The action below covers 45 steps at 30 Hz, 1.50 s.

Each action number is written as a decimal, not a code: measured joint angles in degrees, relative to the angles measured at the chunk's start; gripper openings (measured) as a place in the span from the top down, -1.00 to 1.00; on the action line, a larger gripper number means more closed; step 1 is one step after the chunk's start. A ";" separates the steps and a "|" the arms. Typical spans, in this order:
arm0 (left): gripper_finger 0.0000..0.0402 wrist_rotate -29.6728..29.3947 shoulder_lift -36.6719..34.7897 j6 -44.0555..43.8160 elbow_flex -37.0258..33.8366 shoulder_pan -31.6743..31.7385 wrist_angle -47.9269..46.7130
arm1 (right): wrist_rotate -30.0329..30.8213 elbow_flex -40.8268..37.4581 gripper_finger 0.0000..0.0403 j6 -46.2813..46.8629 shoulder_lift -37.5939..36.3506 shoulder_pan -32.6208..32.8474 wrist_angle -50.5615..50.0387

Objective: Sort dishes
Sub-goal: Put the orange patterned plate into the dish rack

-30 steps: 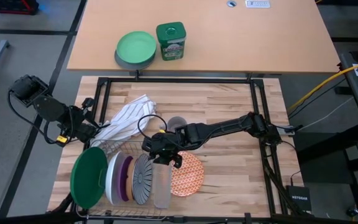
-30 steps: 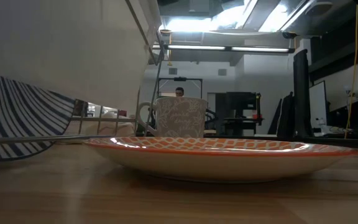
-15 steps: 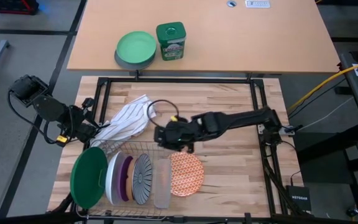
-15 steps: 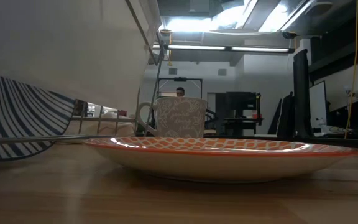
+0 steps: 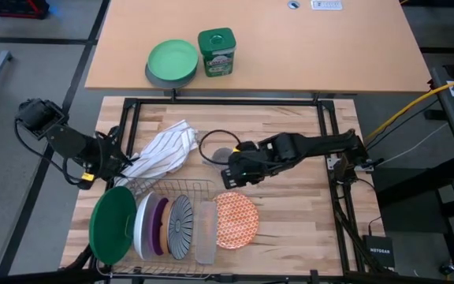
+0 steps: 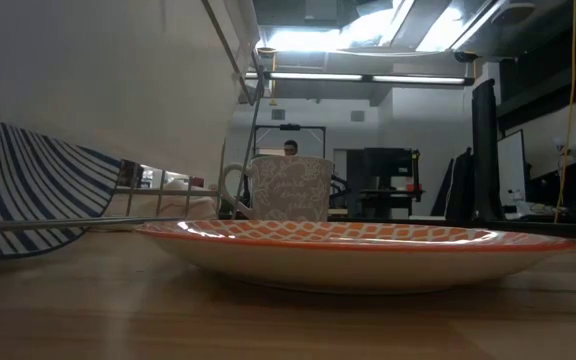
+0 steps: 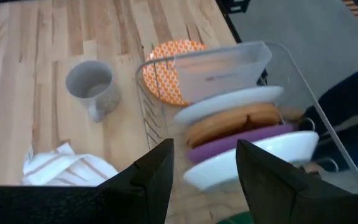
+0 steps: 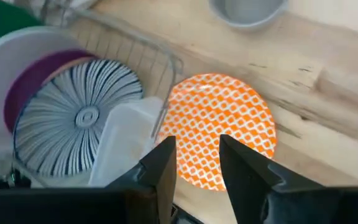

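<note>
A wire rack (image 5: 164, 189) at the table's near left holds plates on edge: dark green (image 5: 111, 225), white (image 5: 143, 225), purple (image 5: 161, 225) and blue-and-white striped (image 5: 181, 227). A brown plate (image 7: 241, 121) shows among them in the left wrist view. The orange patterned plate (image 5: 236, 219) lies flat on the table beside the rack and also shows in the right wrist view (image 8: 219, 127). My right gripper (image 5: 233, 171) is open and empty above the table, between the orange plate and the grey mug (image 5: 223, 155). My left gripper (image 5: 120, 158) is open and empty at the table's left, beside a striped cloth (image 5: 164, 150).
A clear plastic container (image 5: 206, 231) stands in the rack between the striped plate and the orange plate. A light green plate on a grey bowl (image 5: 172, 61) and a green tin (image 5: 216, 51) are on the far table. A black frame (image 5: 227, 102) borders the work area.
My right gripper has gone from over the clear container at the rack toward the table's far edge and to the right, and is now beside the mug. My left gripper has edged a little to the right. The plates and the container have stayed in place.
</note>
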 joint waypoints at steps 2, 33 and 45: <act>0.19 -1.11 0.85 -0.01 0.00 0.00 1.66 | -1.00 0.03 0.38 -3.55 0.56 0.00 1.42; 0.19 -6.16 9.49 -4.05 0.00 6.03 11.60 | -27.29 -25.50 0.38 -31.15 -3.54 4.32 -8.94; 0.19 -6.49 10.53 -12.21 0.00 11.32 14.00 | -20.42 -52.92 0.38 -8.68 -32.35 15.59 9.57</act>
